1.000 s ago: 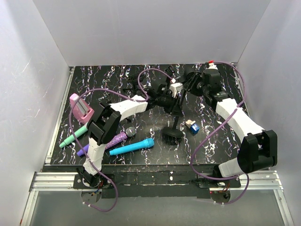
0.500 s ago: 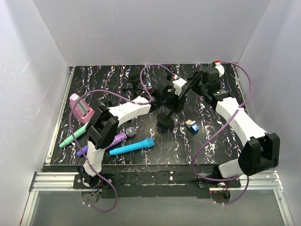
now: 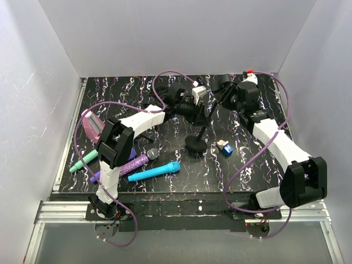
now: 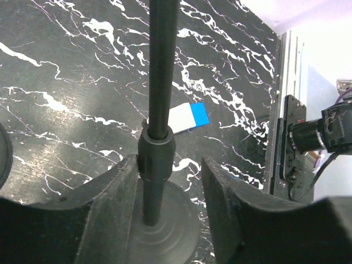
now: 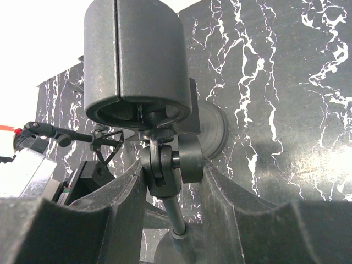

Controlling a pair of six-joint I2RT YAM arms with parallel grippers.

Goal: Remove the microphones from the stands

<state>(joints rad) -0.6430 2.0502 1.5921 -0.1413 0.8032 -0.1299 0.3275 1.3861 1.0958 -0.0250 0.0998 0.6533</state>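
Note:
The black stand rests its round base (image 3: 196, 145) on the marbled table, and its pole (image 4: 163, 66) slants up toward the back right. My left gripper (image 3: 193, 110) is open around the pole (image 4: 169, 165). The pole leans on the left finger, with a gap to the right one. My right gripper (image 3: 225, 94) is shut (image 5: 173, 176) on the swivel joint (image 5: 165, 165) under the black cylindrical clip (image 5: 135, 60). Whether a microphone sits in the clip cannot be told.
A purple glitter microphone (image 3: 135, 162), a cyan one (image 3: 155, 171) and a green one (image 3: 85, 160) lie at the front left, with a pink object (image 3: 93, 125) behind them. A small blue-and-white box (image 3: 224, 147) lies right of the base. White walls enclose the table.
The left gripper has opened and slid back up the pole. The stand, tilted with its base raised before, now stands with its base on the table farther back.

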